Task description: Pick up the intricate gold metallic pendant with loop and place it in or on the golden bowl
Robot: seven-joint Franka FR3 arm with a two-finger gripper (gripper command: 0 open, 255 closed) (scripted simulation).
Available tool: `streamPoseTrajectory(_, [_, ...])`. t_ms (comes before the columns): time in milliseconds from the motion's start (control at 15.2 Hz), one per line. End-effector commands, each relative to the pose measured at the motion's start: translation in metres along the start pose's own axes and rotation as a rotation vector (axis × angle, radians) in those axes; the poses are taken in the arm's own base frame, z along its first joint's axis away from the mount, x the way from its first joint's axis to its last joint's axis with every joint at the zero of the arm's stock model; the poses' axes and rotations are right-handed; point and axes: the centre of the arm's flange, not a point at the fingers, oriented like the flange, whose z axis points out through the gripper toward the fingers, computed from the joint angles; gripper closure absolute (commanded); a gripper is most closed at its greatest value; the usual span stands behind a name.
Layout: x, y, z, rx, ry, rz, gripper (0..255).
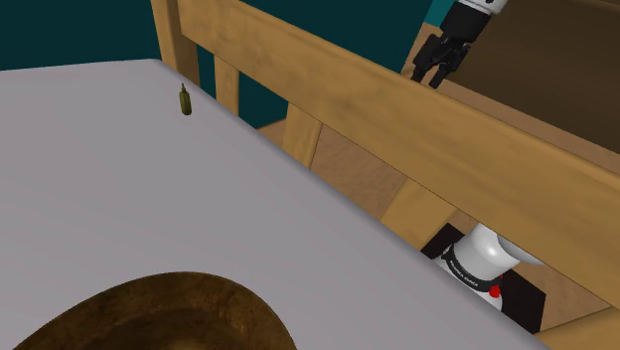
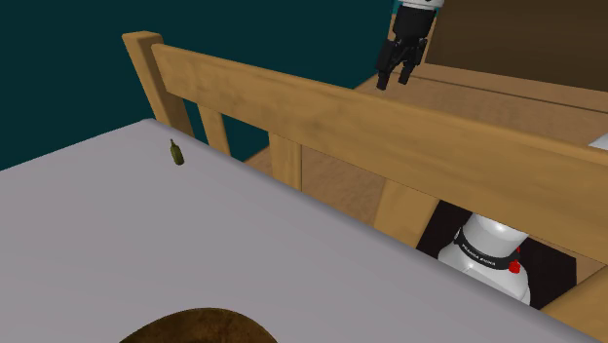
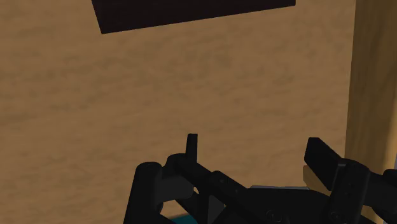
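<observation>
Gold pendant (image 1: 184, 100) lies in front of the rail (image 1: 397, 124). Gripper (image 1: 427, 78), spread and empty, hangs behind the rail; best go over it, then down slowly.

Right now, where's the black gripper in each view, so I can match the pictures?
Shoulder view: gripper at the upper right, above the wooden rail.
Second exterior view: gripper at the top, right of middle, above the same rail.
Wrist view: gripper open, fingers apart before a wood surface.
Shared landmark: the wooden rail, in both exterior views.
</observation>
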Motion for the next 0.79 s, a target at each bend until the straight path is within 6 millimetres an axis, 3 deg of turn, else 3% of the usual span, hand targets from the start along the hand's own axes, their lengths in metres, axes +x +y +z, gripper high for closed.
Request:
streamPoseTrajectory(0, [0.0, 0.0, 0.0, 0.0, 0.0, 0.0, 0])
streamPoseTrajectory(726, [-0.035, -0.132, 0.023, 0.058, 0.032, 0.277, 0])
